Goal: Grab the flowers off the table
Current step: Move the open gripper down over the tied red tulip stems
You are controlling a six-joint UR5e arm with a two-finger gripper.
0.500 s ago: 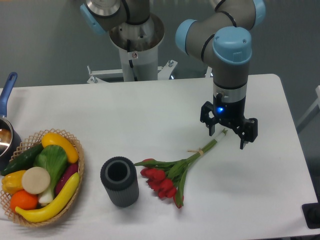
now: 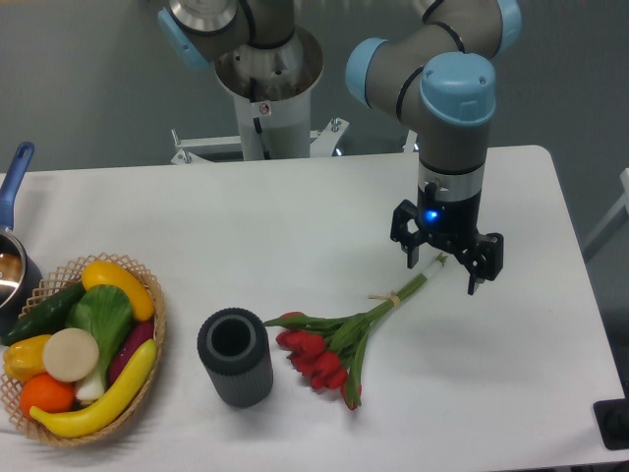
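Note:
The flowers point(image 2: 334, 344), a bunch of red tulips with long green stems tied by a pale band point(image 2: 391, 297), lie flat on the white table point(image 2: 295, 226). The red heads point toward the front, the stem ends toward the back right. My gripper point(image 2: 445, 270) is open and points down. Its fingers point(image 2: 476, 269) hang over the tips of the stems, well above the table. It holds nothing.
A dark grey cylinder vase point(image 2: 235, 356) stands left of the tulip heads. A wicker basket point(image 2: 84, 349) of toy vegetables sits at the front left. A pot with a blue handle point(image 2: 12, 226) is at the left edge.
The gripper has hardly moved. The flowers have not moved.

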